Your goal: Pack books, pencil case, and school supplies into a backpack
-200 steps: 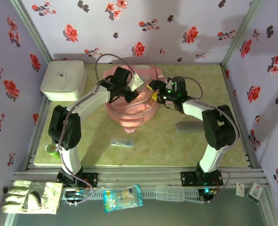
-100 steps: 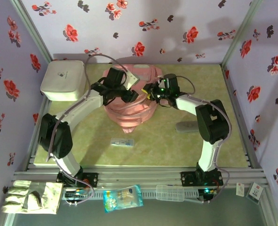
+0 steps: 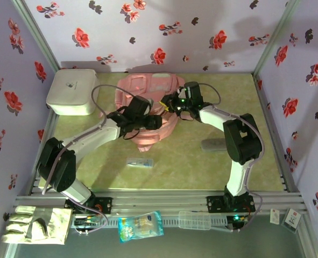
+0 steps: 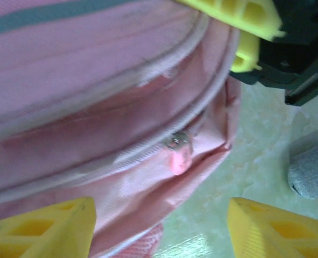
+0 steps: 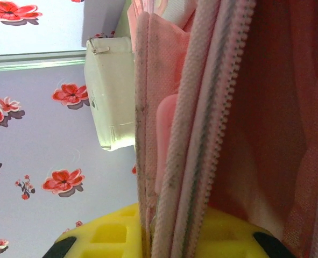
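Note:
The pink backpack (image 3: 148, 88) lies at the back middle of the table. My right gripper (image 3: 172, 102) is shut on the zipper edge of its opening (image 5: 196, 161), with one yellow finger (image 5: 102, 236) on each side of the fabric. My left gripper (image 3: 154, 122) hovers open over the bag's near right side, and a pink zipper pull (image 4: 178, 153) lies ahead of its fingers (image 4: 40, 228). The grey pencil case (image 3: 215, 144) lies on the table to the right. A small clear packet (image 3: 140, 162) lies in front of the bag. The books are out of view.
A white rounded box (image 3: 72, 91) stands at the back left. On the near rail lie a blue-white bag (image 3: 140, 226), a pair of gloves (image 3: 37, 224) and a clear box (image 3: 193, 219). Flowered walls close in three sides.
My left gripper opened, let go of the backpack and moved nearer, down its front. My right gripper shut on the bag's zipper edge. The bag's top now lies back.

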`<state>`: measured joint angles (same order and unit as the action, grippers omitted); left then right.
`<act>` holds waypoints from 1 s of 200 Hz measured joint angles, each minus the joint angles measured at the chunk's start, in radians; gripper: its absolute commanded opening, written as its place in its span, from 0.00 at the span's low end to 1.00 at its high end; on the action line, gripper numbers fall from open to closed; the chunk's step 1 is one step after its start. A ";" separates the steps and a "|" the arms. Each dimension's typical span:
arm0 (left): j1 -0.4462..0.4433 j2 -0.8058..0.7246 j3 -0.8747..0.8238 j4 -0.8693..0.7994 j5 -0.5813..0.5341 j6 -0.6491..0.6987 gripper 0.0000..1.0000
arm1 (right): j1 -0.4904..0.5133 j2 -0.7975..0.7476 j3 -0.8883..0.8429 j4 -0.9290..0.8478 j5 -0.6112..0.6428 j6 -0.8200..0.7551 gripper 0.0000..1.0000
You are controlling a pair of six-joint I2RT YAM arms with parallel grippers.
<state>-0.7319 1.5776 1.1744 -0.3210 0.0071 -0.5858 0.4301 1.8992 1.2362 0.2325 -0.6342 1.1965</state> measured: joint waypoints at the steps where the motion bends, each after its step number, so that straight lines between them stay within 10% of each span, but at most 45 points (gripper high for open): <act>1: -0.001 0.000 0.000 0.001 -0.001 -0.003 0.68 | 0.000 0.000 0.000 0.000 0.000 0.000 0.17; 200: -0.032 0.105 0.009 0.124 -0.042 -0.191 0.36 | 0.004 0.000 0.000 0.001 0.005 -0.011 0.17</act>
<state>-0.7639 1.6821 1.1835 -0.1970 -0.0353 -0.7765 0.4339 1.8992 1.2362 0.2333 -0.6292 1.1858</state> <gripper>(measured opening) 0.376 0.181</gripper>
